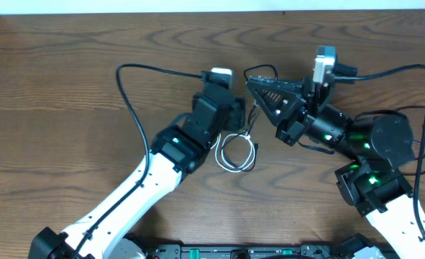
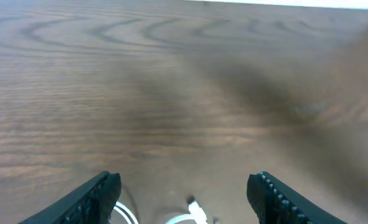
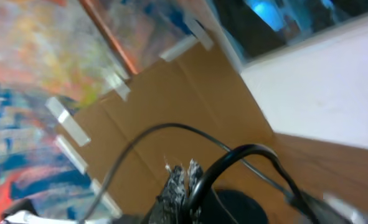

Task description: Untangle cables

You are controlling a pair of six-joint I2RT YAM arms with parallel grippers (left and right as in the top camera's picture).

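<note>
Though thin, coiled cable [image 1: 235, 169] (white)

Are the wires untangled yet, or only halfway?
Nothing looks finished yet. The white cable lies looped on the table, and the thin black cable runs into the loop. In hand: the left claw hangs open over that loop; the right claw is shut, tipped upward nearby. Left: pulling both cables apart.

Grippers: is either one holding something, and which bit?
The left gripper is open, holding nothing, above the white cable. The right gripper is shut, apparently pinching the black cable mid-length.
</note>
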